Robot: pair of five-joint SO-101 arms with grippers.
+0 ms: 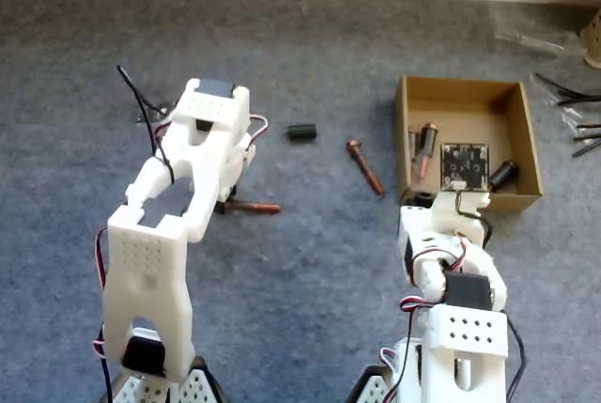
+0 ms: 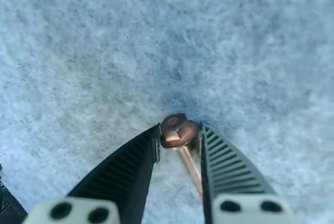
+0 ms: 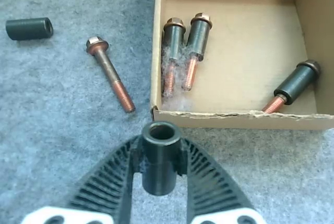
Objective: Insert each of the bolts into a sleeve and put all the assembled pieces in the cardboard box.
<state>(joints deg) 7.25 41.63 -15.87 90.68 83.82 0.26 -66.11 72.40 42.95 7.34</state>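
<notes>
My left gripper is part open around the hex head of a copper bolt, down at the grey carpet. In the high view that bolt lies flat, its shank pointing right from the left gripper. My right gripper is shut on a black sleeve, held upright with its bore open, just in front of the cardboard box. Three sleeved bolts lie inside the box: two side by side and one apart. A loose bolt and a loose sleeve lie on the carpet beside the box.
In the high view the loose sleeve and loose bolt lie between the two arms, left of the box. Black cable ties and a plastic bag lie at the far right. Thin black wires trail by the left arm.
</notes>
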